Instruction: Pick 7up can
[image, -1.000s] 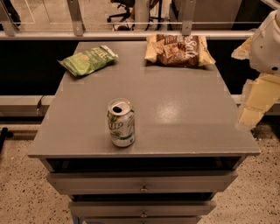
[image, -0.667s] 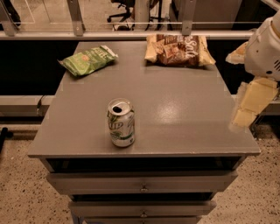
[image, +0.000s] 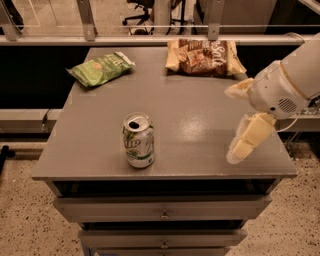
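Observation:
The 7up can (image: 138, 141) stands upright near the front edge of the grey table (image: 200, 115), left of centre. It is silver-white with green lettering and its top is opened. My gripper (image: 232, 123) hangs over the table's right side, well to the right of the can and apart from it. Its two cream fingers (image: 246, 140) are spread open and hold nothing. The white arm reaches in from the right edge of the view.
A green crisp bag (image: 101, 68) lies at the back left of the table. A brown snack bag (image: 205, 56) lies at the back centre-right. Drawers (image: 162, 210) sit under the tabletop. A railing (image: 150, 26) runs behind the table.
My gripper and arm have moved left, from beyond the table's right edge to over its right side. The can and both bags have not moved.

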